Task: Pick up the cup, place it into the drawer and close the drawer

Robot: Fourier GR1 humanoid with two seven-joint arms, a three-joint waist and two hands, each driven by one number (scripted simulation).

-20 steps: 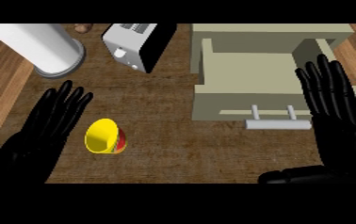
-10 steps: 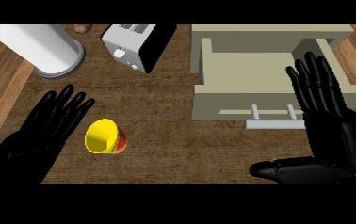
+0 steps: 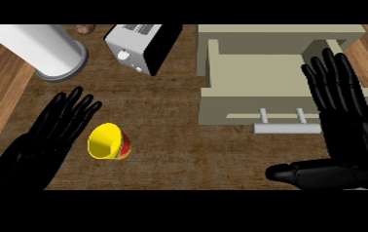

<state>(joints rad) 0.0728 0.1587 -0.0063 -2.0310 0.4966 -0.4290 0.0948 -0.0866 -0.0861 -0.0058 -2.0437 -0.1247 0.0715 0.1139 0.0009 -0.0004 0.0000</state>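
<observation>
We see the yellow cup [image 3: 108, 141] standing upright on the brown surface [image 3: 187, 143], with its open mouth turned up toward us and a bit to the left. Its long way runs straight up from the surface, and its red side shows on the right.

Our left hand [image 3: 45, 138] is just beside the cup, on its left. Its fingers [image 3: 72, 110] are straight and spread, and they hold nothing. The tips reach up past the top of the cup, so the cup sits right next to the side of the hand.

Our right hand [image 3: 339, 114] is well apart from the cup, far over on the right. Its fingers are straight too and hold nothing. It is over the front right part of the open drawer [image 3: 266, 75], near the drawer handle [image 3: 286, 125].

So the left hand is much nearer. We think it should slide a little to the right and curl round the cup. The drawer is already open and the cup is not in it yet.
</observation>
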